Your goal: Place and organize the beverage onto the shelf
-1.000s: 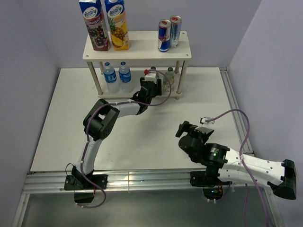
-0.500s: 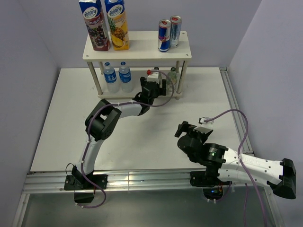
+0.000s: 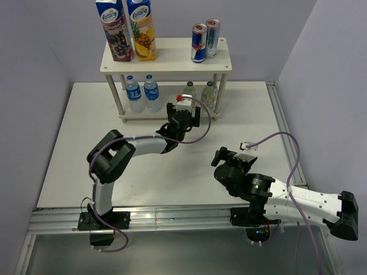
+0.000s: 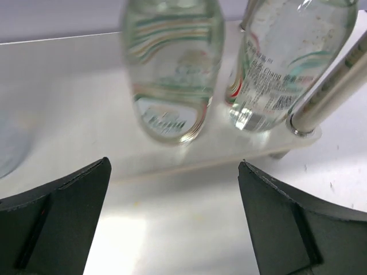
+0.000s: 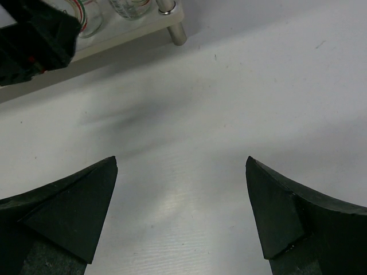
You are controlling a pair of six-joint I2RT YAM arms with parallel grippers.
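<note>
The white two-tier shelf (image 3: 166, 63) stands at the back. Two juice cartons (image 3: 126, 30) and two cans (image 3: 205, 41) stand on its top board. Two blue-label water bottles (image 3: 142, 93) and two clear glass bottles (image 3: 198, 93) stand on the lower board. In the left wrist view both glass bottles (image 4: 172, 74) stand upright on the lower board (image 4: 74, 120), just beyond my open left gripper (image 4: 175, 166), which holds nothing. That left gripper (image 3: 184, 114) sits in front of the shelf. My right gripper (image 3: 221, 156) is open and empty over bare table (image 5: 189, 114).
A shelf leg (image 4: 327, 91) stands beside the right glass bottle. The table's metal rail (image 3: 172, 217) runs along the near edge, and walls close in the left, back and right sides.
My left gripper has opened off the glass bottle on the lower board and pulled back toward me. The bottle stays standing. The right arm has barely moved.
</note>
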